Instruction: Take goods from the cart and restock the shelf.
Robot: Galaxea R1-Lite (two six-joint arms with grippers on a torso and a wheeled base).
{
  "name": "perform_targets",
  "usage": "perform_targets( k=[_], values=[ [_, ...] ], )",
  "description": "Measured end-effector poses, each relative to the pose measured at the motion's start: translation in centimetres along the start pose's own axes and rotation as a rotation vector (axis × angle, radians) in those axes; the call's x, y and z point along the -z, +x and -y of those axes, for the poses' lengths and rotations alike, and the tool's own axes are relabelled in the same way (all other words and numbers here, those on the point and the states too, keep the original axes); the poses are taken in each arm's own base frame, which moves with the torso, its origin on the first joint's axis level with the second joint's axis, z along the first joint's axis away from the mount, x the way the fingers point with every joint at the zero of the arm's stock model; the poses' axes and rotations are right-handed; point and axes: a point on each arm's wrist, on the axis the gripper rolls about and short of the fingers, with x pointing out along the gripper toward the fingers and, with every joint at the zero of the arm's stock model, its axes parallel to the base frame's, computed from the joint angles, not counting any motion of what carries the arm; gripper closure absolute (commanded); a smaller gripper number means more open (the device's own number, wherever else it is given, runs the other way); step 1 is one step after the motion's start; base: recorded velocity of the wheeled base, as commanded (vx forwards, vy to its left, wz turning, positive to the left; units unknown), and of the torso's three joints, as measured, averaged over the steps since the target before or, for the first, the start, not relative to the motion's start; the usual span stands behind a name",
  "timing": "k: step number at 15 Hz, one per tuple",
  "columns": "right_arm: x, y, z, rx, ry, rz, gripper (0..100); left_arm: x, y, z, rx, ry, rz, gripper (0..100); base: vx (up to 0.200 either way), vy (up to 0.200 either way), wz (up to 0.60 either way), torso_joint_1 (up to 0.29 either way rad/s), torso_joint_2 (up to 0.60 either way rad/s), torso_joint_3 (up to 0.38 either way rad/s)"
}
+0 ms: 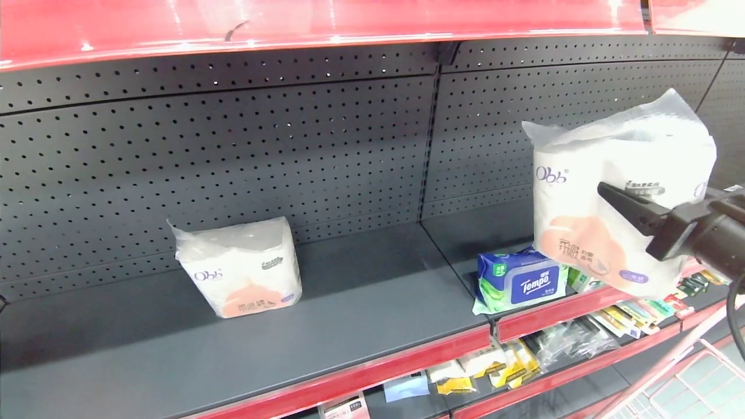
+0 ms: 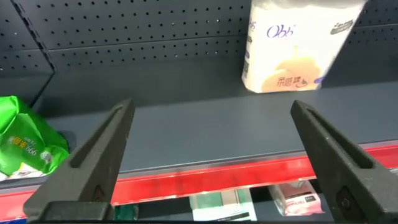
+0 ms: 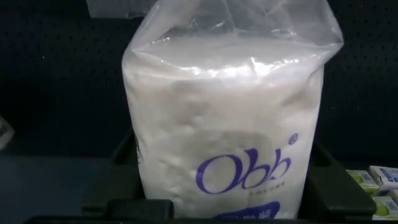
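The shelf (image 1: 361, 302) is a flat, matt dark-grey metal board with a glossy red front lip, and a backing (image 1: 233, 157) of dotted perforated sheet rises behind it, ahead of both my jaws.

My right gripper (image 3: 224, 193) pinches a roll pack (image 1: 605, 174). It is a plump white block in clear, crinkly film, with the loose film bunched at its top and a peach print low on its face. I hold it in the air over the shelf's front edge, slightly tilted. The head camera catches one black finger laid across the pack's side. My right wrist camera shows a finger on each flank, pressing the soft film in.

A second pack (image 1: 241, 267) of the same kind stands upright on the bare board, well ahead of my left gripper (image 2: 211, 124). Those jaws are spread wide and hold nothing, two wedge-shaped black fingers pointing at the red lip.

A soft blue wipes pack (image 1: 521, 282) lies on the board just below my right-hand load. My left wrist camera adds a wrinkled green pack (image 2: 28, 140) lying off to one side of the spread jaws.

A corner of the red wire cart (image 1: 687, 384) sits below my right jaws. Small flat packets (image 1: 628, 317) line the lower tier beneath them.
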Motion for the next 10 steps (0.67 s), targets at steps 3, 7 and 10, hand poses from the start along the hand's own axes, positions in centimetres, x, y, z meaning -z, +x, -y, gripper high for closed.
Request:
perform_targets(
  k=[3, 7, 10],
  values=[
    [0.1, -2.5, -0.2, 0.003, -0.003, 0.018, 100, 0.0, 0.0, 0.0, 0.028, 0.007, 0.0, 0, 0.0, 0.0, 0.0, 0.0, 0.0, 0.0],
    [0.1, -5.3, -0.1, 0.038, -0.012, 0.058, 100, -0.9, -0.3, 0.0, 0.068, 0.056, 0.037, 0, 0.0, 0.0, 0.0, 0.0, 0.0, 0.0],
    [-0.4, -7.0, -0.1, 0.053, -0.019, 0.109, 100, -5.0, -0.9, 0.0, 0.076, 0.023, 0.111, 0, 0.0, 0.0, 0.0, 0.0, 0.0, 0.0]
  ],
)
